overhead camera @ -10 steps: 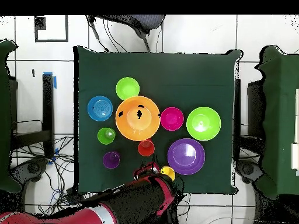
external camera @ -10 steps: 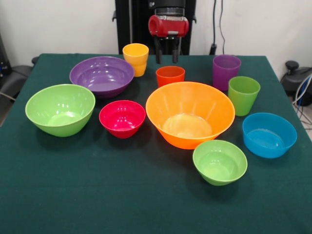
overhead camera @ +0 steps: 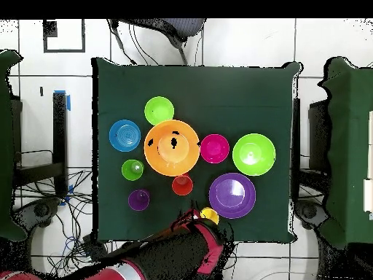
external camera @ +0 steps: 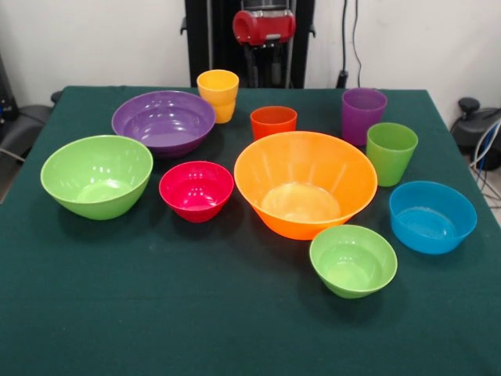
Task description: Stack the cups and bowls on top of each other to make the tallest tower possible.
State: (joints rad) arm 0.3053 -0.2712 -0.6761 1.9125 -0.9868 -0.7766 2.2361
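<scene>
Tool [external camera: 264, 59] sits at top centre of the front view, above the far table [external camera: 235, 329] edge; jaw state cannot be told, prob. holding nothing. All bowls rest separately, unstacked: orange bowl [external camera: 305, 184] at centre, purple bowl [external camera: 163, 121] upper left, blue bowl [external camera: 432, 216] at right.

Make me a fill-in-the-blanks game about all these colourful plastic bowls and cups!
1. The biggest glossy plastic bowl is ____.
2. The yellow plastic cup stands beside the big ____ bowl.
3. The blue plastic bowl holds ____.
4. The number of narrow cups is ____.

Missing words: orange; purple; nothing; four
</scene>
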